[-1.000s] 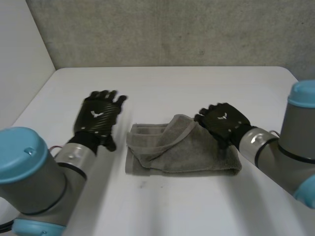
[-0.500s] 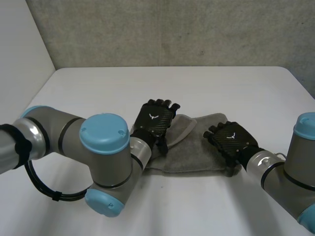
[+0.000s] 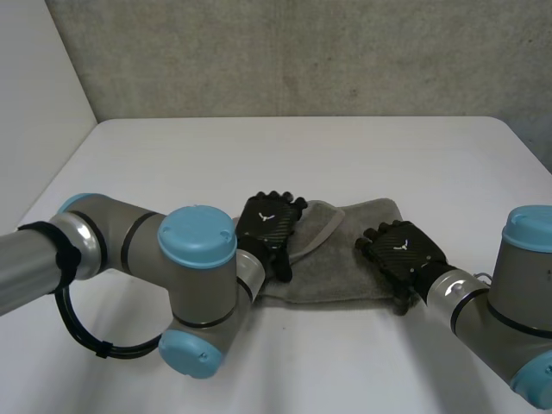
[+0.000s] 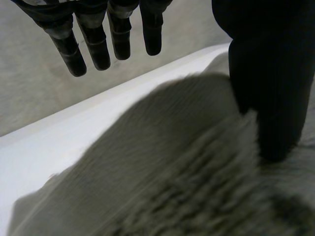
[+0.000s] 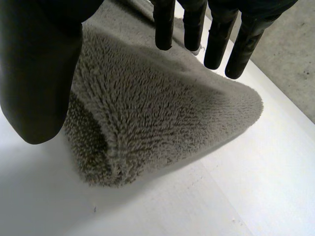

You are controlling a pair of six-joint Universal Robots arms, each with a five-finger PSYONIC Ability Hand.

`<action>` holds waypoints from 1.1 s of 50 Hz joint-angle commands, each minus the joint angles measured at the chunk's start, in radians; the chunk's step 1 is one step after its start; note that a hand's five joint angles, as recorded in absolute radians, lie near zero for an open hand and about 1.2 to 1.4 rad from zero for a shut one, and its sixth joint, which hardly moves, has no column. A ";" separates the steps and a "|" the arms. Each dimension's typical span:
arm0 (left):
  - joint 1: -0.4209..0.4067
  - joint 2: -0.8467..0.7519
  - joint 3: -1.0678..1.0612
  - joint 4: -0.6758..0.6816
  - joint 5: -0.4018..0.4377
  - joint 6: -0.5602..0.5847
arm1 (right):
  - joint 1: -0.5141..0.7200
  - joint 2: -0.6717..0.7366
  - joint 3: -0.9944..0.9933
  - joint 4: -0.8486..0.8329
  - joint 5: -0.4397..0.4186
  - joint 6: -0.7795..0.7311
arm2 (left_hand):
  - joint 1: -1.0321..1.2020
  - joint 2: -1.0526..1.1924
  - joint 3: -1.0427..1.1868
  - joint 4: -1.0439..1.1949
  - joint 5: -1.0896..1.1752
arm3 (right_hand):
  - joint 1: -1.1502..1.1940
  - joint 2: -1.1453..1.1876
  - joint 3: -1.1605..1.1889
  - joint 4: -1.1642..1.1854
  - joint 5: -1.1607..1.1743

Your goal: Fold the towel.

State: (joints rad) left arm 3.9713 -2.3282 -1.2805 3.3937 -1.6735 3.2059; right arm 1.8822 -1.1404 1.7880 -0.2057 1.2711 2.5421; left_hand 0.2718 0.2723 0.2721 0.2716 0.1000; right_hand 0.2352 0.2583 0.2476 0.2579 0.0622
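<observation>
A grey towel (image 3: pixel 341 263) lies crumpled in the middle of the white table (image 3: pixel 259 155), with a hemmed flap (image 3: pixel 317 226) turned over its left half. My left hand (image 3: pixel 269 222) hovers over the towel's left part, fingers (image 4: pixel 98 44) straight and above the cloth, thumb (image 4: pixel 266 73) touching the pile of the towel (image 4: pixel 162 162). My right hand (image 3: pixel 404 254) is at the towel's right edge. Its straight fingers (image 5: pixel 216 39) and thumb (image 5: pixel 39 73) hang just over a rounded corner of the towel (image 5: pixel 162 113), gripping nothing.
A grey wall (image 3: pixel 302 52) stands behind the table's far edge. My left arm (image 3: pixel 172 267) reaches across the table's front left, my right arm (image 3: pixel 500 310) comes in at the front right. Bare table (image 5: pixel 197 196) lies beside the towel's corner.
My left arm has swung from the table's left side to over the towel's left part. My right hand has drawn back toward the front right.
</observation>
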 commanded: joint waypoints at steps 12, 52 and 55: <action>0.066 0.007 -0.026 0.004 -0.315 0.077 | 0.000 0.016 0.004 -0.032 0.014 -0.036 | 0.053 0.053 0.053 0.053 0.051 | 0.334 0.311 0.322 0.311 0.333; -0.003 -0.046 0.127 -0.021 -0.048 0.074 | 0.011 -0.013 0.017 -0.021 0.025 -0.094 | 0.047 0.047 0.047 0.048 0.045 | 0.945 0.922 0.932 0.922 0.943; -0.001 -0.080 0.162 -0.047 -0.046 0.074 | 0.011 -0.015 0.016 -0.021 0.024 -0.095 | 0.047 0.047 0.047 0.048 0.045 | 0.945 0.922 0.932 0.922 0.943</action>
State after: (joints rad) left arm 3.9682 -2.3410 -1.1895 3.3950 -1.7149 3.2789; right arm 1.8941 -1.1532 1.8069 -0.2279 1.2967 2.4471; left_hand 0.2770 0.2748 0.2735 0.2748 0.1027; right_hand 1.2106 1.1869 1.1838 1.1846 1.0200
